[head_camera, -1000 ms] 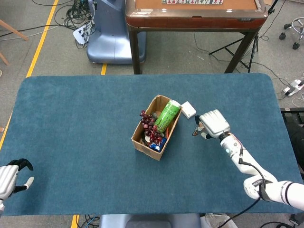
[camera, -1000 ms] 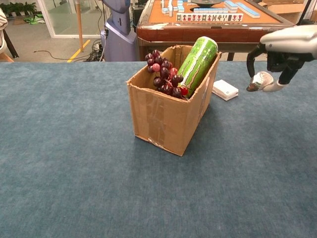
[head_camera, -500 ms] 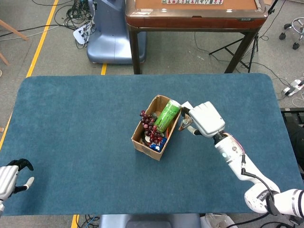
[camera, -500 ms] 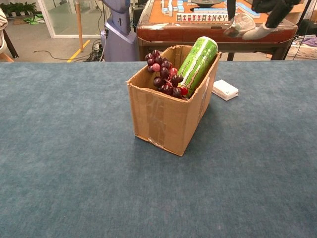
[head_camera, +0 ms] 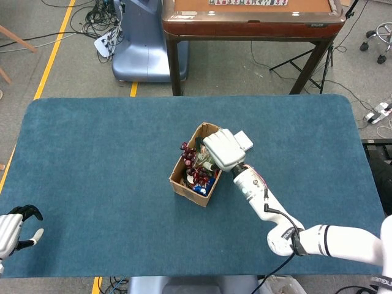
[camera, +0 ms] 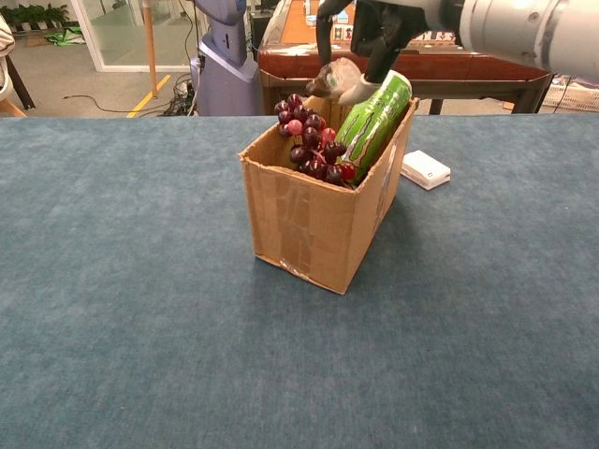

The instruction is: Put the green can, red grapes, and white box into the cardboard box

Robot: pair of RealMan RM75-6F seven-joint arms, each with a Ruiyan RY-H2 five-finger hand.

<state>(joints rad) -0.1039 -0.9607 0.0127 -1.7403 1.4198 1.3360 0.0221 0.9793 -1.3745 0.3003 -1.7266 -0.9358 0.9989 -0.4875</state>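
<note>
Right hand (camera: pixel 360 42) hangs above the cardboard box (camera: pixel 318 220), fingers curled, holding a small whitish item; it may knock the leaning green can (camera: pixel 372 117); white box (camera: pixel 426 169) waits centre-right

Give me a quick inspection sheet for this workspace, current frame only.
Surface: blue felt table.
Job's things: green can leaning in the cardboard box, red grapes in it too; white box lies on the felt beside the box.
Clutter: small colourful items at the box bottom, unclear.
Hands: right hand above the can top, holding a small whitish item; left hand at the near left edge, open.
Cables: bundles on the floor.
Surroundings: brown table behind.
</note>
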